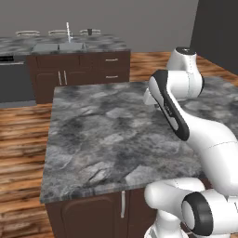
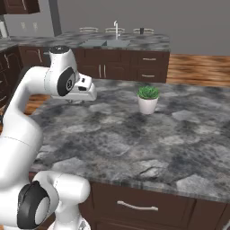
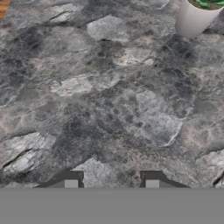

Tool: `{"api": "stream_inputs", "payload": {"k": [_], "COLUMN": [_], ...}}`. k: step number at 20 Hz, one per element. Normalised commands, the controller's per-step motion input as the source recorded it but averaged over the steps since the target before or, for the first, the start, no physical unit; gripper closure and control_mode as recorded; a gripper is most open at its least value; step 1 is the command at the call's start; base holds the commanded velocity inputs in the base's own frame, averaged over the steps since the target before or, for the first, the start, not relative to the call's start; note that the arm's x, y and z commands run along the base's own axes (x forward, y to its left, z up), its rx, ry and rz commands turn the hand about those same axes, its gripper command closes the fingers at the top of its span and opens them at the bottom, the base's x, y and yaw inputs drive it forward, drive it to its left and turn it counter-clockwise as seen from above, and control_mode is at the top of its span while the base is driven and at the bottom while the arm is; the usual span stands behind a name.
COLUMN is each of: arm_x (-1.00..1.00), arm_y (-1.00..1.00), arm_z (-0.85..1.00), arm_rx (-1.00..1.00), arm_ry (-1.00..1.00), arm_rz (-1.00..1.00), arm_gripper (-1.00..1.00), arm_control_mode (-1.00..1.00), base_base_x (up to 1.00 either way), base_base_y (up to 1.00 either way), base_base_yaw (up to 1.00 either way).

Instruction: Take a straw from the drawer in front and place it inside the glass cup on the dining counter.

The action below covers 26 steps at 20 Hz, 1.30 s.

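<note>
My claw (image 3: 111, 180) hovers over the island top (image 3: 109, 109), jaws parted, gripping nothing. The potted plant (image 2: 148, 99) stands mid-top. The drawer (image 2: 148, 206) under the near edge is closed.

Closest thing is a smaller island with a grey mottled stone top (image 2: 134, 134) over a dark-brown base. A white pot with a green plant (image 2: 148, 99) sits on it, upright, toward the far side; the hand view catches the bottom of that pot up in its top right corner. The floor is wood planks (image 1: 21, 139), reddish-brown. Far back there's a grey wall (image 1: 116, 18), and three pale flat things that look like stool seats (image 1: 59, 32) line up behind the far counter. A dark appliance front (image 1: 14, 79) sits at the left edge.
</note>
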Motion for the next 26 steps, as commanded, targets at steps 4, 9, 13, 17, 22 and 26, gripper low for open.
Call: {"api": "stream_inputs", "payload": {"k": [4, 9, 13, 17, 22, 26], "arm_x": [0.0, 0.0, 0.0, 0.0, 0.0, 0.0], "arm_y": [0.0, 0.0, 0.0, 0.0, 0.0, 0.0], "arm_z": [0.0, 0.0, 0.0, 0.0, 0.0, 0.0], "arm_rx": [0.0, 0.0, 0.0, 0.0, 0.0, 0.0], "arm_ry": [0.0, 0.0, 0.0, 0.0, 0.0, 0.0], "arm_rz": [0.0, 0.0, 0.0, 0.0, 0.0, 0.0], "arm_gripper": [-1.0, -1.0, -1.0, -1.0, -1.0, -1.0], "arm_control_mode": [1.0, 1.0, 1.0, 1.0, 1.0, 1.0], "base_base_x": [-0.06, -0.7, -0.8, -0.57, -0.15, 0.17], "base_base_y": [0.05, 0.41, 0.99, 1.0, 1.0, 1.0], "base_base_yaw": [0.0, 0.0, 0.0, 0.0, -0.02, -0.13]}}
